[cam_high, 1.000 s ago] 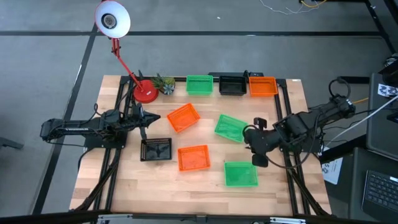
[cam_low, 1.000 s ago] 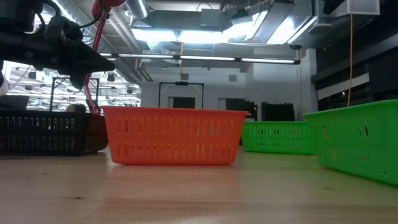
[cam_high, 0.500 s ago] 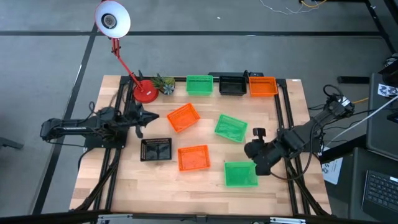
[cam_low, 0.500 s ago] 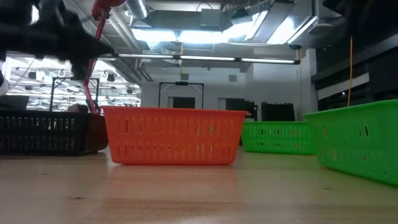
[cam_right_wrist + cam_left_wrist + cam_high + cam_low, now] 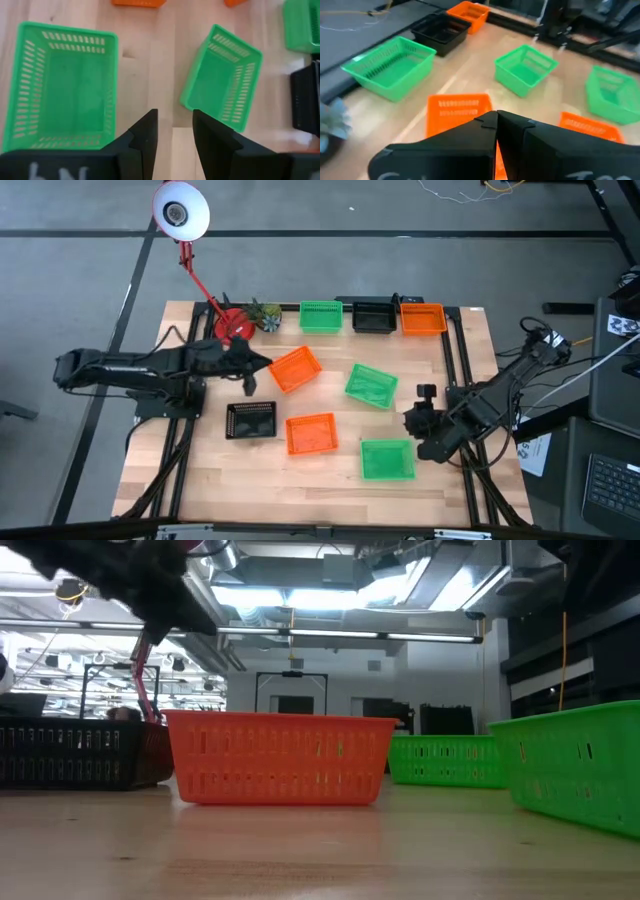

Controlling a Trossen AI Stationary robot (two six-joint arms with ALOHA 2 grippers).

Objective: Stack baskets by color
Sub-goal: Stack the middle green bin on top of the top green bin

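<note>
Orange basket (image 5: pixel 294 368) | left claw (image 5: pixel 250 370) clenched, moved over it | right claw (image 5: pixel 420 420) part open, lowered

Three small perforated plastic baskets (image 5: pixel 372 316) line the wooden table's (image 5: pixel 330 480) far edge, right of the desk lamp (image 5: pixel 232 325) and small plant (image 5: pixel 266 313). Five more baskets (image 5: pixel 312 433) lie scattered mid-table.

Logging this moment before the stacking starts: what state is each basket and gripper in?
Left gripper: shut, empty, above table.
Right gripper: open, empty.
Back-row baskets: three, upright, unstacked.
Orange baskets: two loose, upright.
Green baskets: two loose, upright.
Black basket: upright, alone.
</note>
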